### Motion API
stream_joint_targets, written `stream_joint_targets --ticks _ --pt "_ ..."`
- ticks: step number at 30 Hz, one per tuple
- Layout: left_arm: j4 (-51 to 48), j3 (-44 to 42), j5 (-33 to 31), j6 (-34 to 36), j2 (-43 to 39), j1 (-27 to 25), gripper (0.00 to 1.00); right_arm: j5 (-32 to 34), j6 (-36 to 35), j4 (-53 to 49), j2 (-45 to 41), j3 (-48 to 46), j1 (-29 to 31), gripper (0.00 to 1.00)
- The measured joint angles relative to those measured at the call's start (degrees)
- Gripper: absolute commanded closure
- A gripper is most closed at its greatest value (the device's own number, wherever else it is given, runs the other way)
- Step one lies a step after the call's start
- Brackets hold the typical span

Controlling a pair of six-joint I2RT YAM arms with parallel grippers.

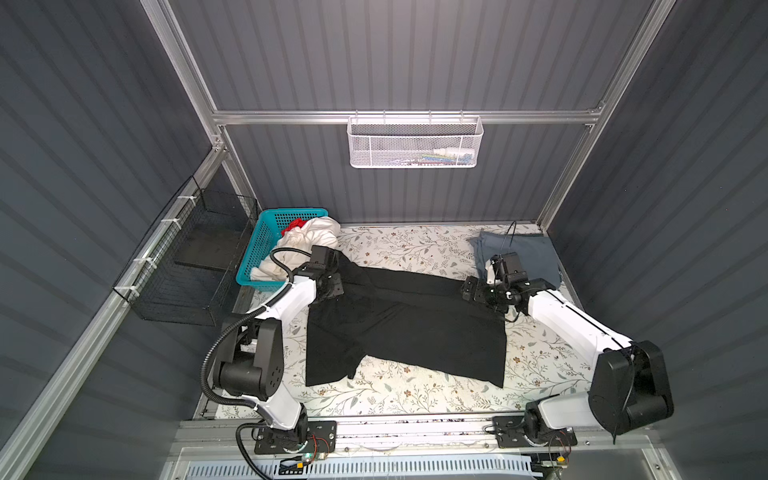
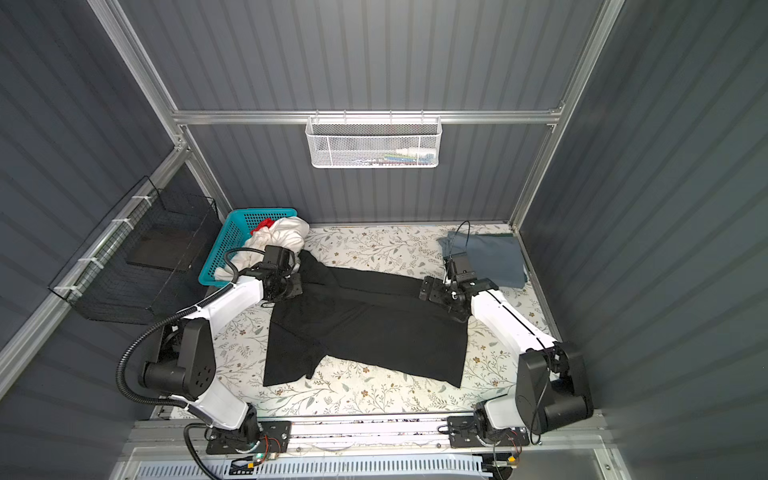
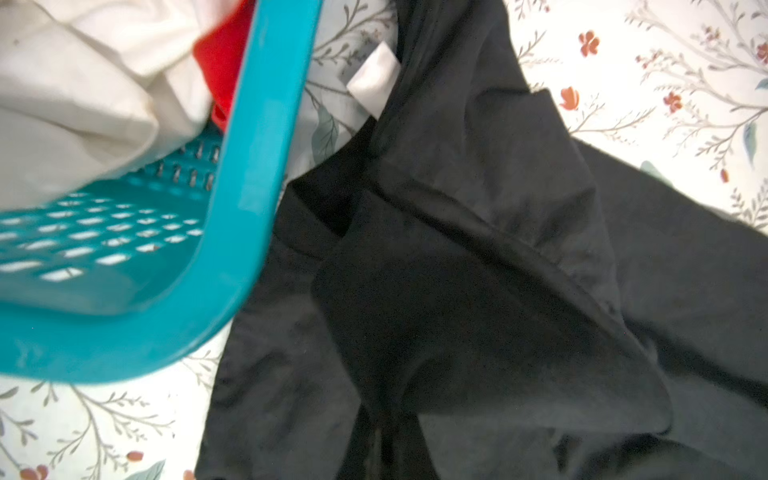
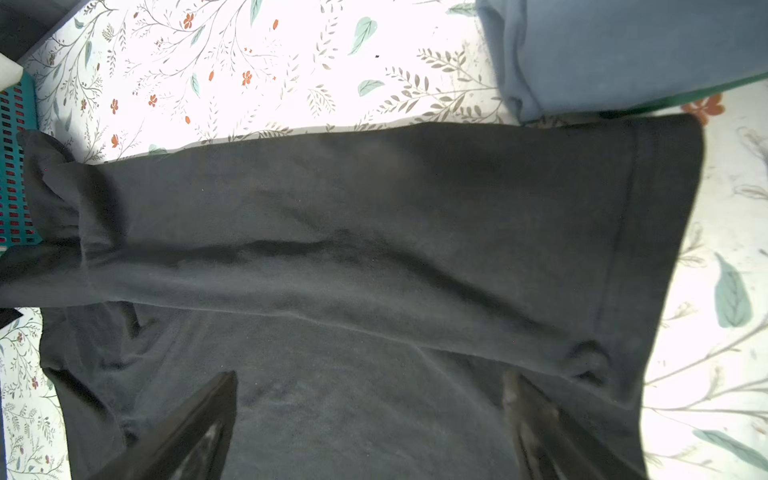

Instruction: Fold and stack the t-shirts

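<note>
The large black t-shirt (image 1: 407, 328) (image 2: 370, 332) lies spread across the floral table, its far strip folded over. My left gripper (image 1: 332, 286) (image 3: 384, 440) is shut on bunched black cloth (image 3: 478, 291) at the shirt's left far corner, beside the basket. At the shirt's right far edge my right gripper (image 1: 469, 289) (image 4: 370, 378) hovers open, with flat black cloth (image 4: 353, 232) between its fingers. A folded slate blue-grey t-shirt (image 1: 523, 253) (image 4: 623, 54) rests at the back right. In the teal basket lie a white t-shirt (image 1: 307, 239) (image 3: 75, 104) and a red one (image 1: 293, 225) (image 3: 224, 62).
The teal perforated basket (image 1: 259, 253) (image 3: 249, 166) stands at the back left, touching the black shirt's corner. A black wire rack (image 1: 187, 270) hangs on the left wall and a white mesh basket (image 1: 415, 141) on the back wall. Bare floral tabletop (image 1: 415, 395) shows in front.
</note>
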Motion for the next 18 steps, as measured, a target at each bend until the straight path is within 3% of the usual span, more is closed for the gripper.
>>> stream_joint_targets --ticks 14,15,16,17,18 --pt "-5.49 -4.28 2.05 -0.31 -8.31 0.00 1.00 0.00 -0.02 0.02 0.33 0.22 0.00 0.01" --pt "-5.60 -4.81 2.25 -0.39 -8.41 0.00 0.91 0.00 -0.02 0.02 0.35 0.26 0.00 0.01" --pt "-5.97 -5.14 2.51 -0.52 -8.50 0.00 0.68 0.00 -0.04 -0.02 0.35 0.33 0.00 0.01" --pt "-6.32 -5.27 2.64 -0.59 -8.50 0.00 0.56 0.02 -0.04 0.02 0.35 0.35 0.00 0.01" --pt "-6.71 -5.29 2.71 -0.74 -8.50 0.00 0.56 0.02 -0.04 0.04 0.35 0.37 0.00 0.01"
